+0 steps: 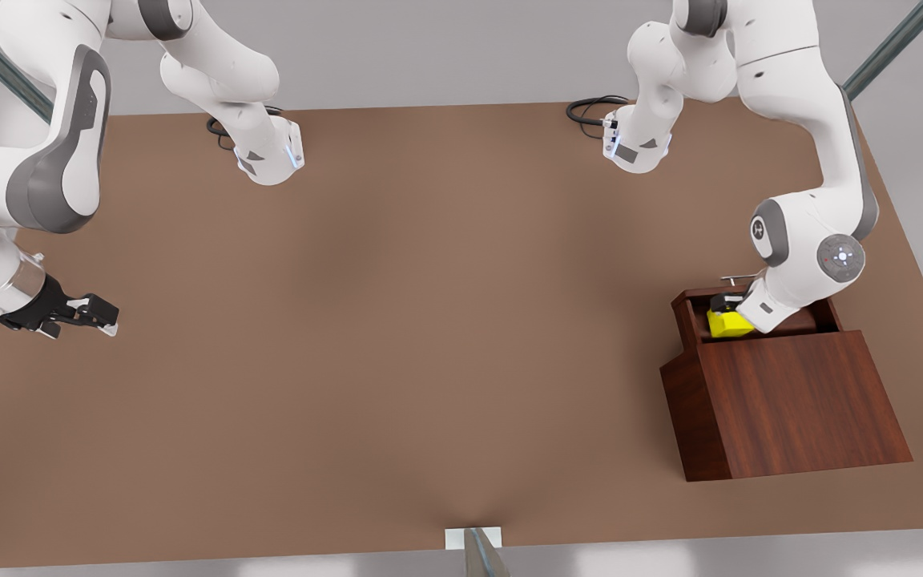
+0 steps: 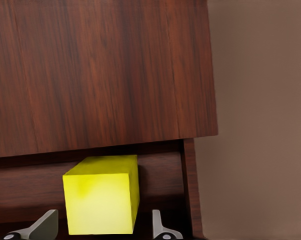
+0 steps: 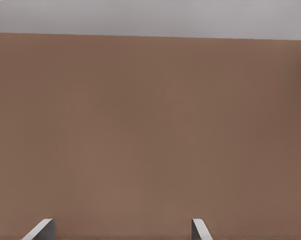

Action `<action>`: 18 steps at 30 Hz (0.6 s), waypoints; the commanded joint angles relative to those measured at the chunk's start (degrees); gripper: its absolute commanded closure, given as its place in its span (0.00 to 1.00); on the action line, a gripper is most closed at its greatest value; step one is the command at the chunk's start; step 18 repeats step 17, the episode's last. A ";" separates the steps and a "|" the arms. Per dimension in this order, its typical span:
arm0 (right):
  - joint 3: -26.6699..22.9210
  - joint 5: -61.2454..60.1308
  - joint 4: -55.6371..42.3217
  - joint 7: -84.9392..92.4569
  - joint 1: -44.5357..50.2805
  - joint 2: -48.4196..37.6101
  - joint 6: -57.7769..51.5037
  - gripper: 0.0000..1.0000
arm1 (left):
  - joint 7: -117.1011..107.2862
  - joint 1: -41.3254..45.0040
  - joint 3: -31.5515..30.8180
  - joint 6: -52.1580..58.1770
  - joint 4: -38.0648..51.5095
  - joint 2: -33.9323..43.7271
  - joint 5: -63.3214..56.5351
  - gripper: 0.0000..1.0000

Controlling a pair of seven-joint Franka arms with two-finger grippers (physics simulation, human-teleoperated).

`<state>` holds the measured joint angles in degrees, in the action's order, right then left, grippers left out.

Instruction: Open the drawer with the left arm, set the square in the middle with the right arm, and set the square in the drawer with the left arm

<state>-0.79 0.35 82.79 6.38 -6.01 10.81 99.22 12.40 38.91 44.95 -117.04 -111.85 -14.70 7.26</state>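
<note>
While its two fingertips [image 2: 45, 225] stood apart on either side of the square [image 2: 101, 196], with a little gap visible between each tip and the yellow faces in the left wrist view, the left gripper [image 1: 730, 312] reached down into the open drawer [image 1: 822, 319], so its jaws were spread rather than clamped. That square [image 1: 727, 323] lay inside the drawer tray, close under the slanted top of the wooden box [image 1: 790, 405], which sat toward four o'clock on the table [image 1: 397, 320] in the front view. A thin silver handle [image 1: 738, 279] showed just beyond the drawer's far edge, beside the left arm [image 1: 822, 224]. Over at nine o'clock in the front view, the right gripper [image 1: 97, 316] waited above bare tabletop, well apart from the box, and its fingertips [image 3: 40, 229] stood wide with nothing between them. Behind it the right arm [image 1: 45, 176] bent back toward eleven o'clock.
</note>
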 commanded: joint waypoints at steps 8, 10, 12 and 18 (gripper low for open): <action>0.00 0.09 0.00 -0.31 0.12 0.00 0.01 0.00 | -4.58 -8.48 -13.20 11.75 19.82 3.27 0.21 0.00; 0.00 0.00 0.00 -0.31 0.12 0.00 0.01 0.00 | -4.75 -25.18 -33.86 12.10 23.87 4.33 -5.50 0.00; 0.00 0.00 0.00 -0.31 0.12 0.00 0.01 0.00 | -5.63 -31.96 -42.76 10.78 23.61 4.86 -10.16 0.00; 0.00 0.53 0.00 -0.31 -0.50 -0.09 0.36 0.00 | -5.54 -33.19 -44.43 8.76 21.32 5.56 -11.22 0.00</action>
